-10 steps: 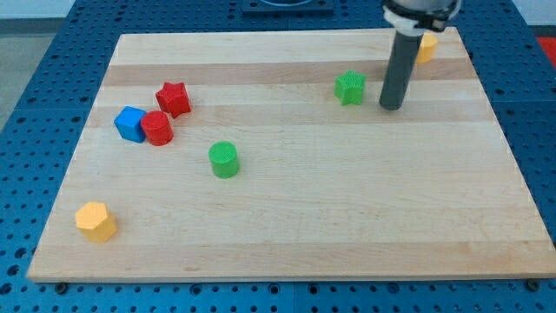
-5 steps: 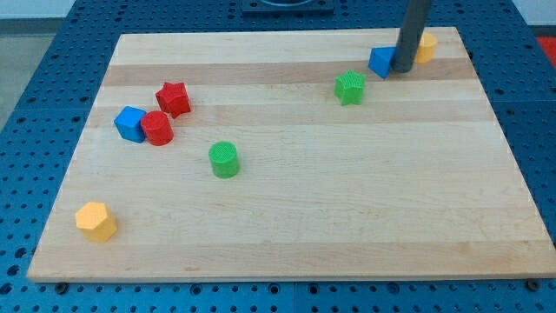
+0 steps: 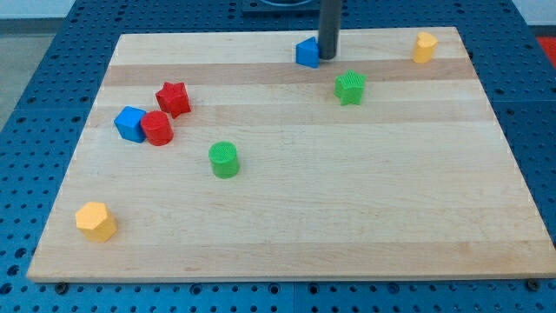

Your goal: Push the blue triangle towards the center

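Shifted left along the board's (image 3: 287,261) top edge, the blue triangle (image 3: 307,53) was touched by my tip (image 3: 327,56), its right side partly hidden.

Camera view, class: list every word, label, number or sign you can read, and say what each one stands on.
There are none to read.
The wooden board shows only bare grain.
No block bears any marking: the blue triangle, green blocks, red blocks, blue cube and yellow blocks.
My tip, at the blue triangle's right side, is plain dark.
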